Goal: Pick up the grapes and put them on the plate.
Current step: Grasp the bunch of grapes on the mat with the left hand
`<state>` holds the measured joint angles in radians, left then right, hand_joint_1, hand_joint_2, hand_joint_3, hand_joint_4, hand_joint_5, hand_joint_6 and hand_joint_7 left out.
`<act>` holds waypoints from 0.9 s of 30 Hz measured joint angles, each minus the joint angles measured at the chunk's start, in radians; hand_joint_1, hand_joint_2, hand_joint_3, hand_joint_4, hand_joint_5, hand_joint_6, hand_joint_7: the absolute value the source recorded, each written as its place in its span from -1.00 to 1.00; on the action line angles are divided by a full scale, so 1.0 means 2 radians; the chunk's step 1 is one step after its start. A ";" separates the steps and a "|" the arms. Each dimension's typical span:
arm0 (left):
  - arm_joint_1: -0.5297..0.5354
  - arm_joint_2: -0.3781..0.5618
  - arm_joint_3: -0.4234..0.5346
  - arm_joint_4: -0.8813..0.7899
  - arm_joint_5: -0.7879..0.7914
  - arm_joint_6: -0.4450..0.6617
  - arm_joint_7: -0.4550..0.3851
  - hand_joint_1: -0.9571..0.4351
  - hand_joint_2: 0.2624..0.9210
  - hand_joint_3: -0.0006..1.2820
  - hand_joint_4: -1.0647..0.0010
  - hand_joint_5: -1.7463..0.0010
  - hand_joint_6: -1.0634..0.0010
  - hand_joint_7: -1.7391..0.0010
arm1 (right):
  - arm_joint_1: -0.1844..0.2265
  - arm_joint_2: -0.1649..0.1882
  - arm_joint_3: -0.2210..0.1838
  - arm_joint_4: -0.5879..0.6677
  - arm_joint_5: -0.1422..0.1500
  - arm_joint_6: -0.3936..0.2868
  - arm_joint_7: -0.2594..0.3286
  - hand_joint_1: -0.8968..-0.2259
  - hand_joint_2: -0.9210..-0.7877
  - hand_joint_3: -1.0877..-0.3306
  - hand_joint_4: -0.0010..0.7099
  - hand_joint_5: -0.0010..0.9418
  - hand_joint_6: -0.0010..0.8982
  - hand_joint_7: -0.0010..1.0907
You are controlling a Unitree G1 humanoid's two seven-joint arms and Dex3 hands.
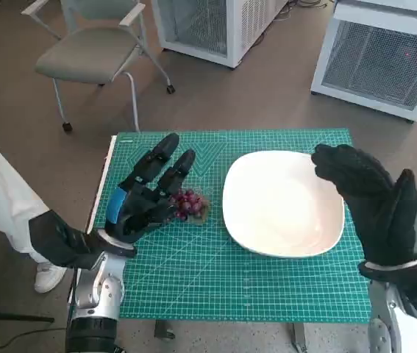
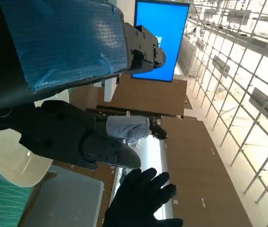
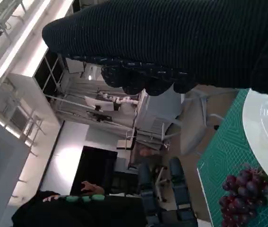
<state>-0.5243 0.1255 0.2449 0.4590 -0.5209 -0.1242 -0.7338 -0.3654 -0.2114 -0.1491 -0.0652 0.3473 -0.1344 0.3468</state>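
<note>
Both forearms rise from the near edge of the green cutting mat [image 1: 267,287]. On the left, the left hand [image 1: 145,195] is held well above the mat with its fingers stretched long and apart, holding nothing. Its fingertips reach past the grapes [image 1: 188,204], which sit on the mat well below the hand; they do not touch. On the right, the right hand [image 1: 373,202] is raised above the plate's near right rim, fingers close together and thumb apart, empty. The white plate [image 1: 282,202] lies just beside the grapes, near the mat's right edge. Bare mat shows between plate and near edge. Beyond the table stand a chair [image 1: 94,51] and two white cabinets [image 1: 385,55]. A person's leg [image 1: 2,198] is at the left.
</note>
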 measured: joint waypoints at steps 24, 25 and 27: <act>0.007 -0.001 -0.001 -0.002 0.000 0.004 0.001 -0.34 0.99 -1.00 0.63 1.00 0.35 1.00 | 0.000 -0.002 0.000 0.000 -0.001 0.000 0.000 0.02 -1.00 0.28 -0.06 -0.48 -0.93 0.41; 0.007 -0.001 -0.001 -0.002 0.000 0.004 0.001 -0.35 0.99 -1.00 0.63 1.00 0.35 1.00 | 0.000 -0.002 0.000 0.000 -0.001 -0.001 0.000 0.01 -1.00 0.28 -0.06 -0.48 -0.93 0.41; 0.007 0.000 -0.001 -0.003 0.000 0.005 0.001 -0.35 0.99 -1.00 0.64 1.00 0.35 1.00 | 0.000 -0.002 0.001 0.000 -0.001 -0.001 0.000 0.01 -1.00 0.28 -0.06 -0.48 -0.93 0.41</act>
<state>-0.5095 0.1245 0.2436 0.4527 -0.5205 -0.1139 -0.7321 -0.3654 -0.2145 -0.1480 -0.0658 0.3453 -0.1367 0.3465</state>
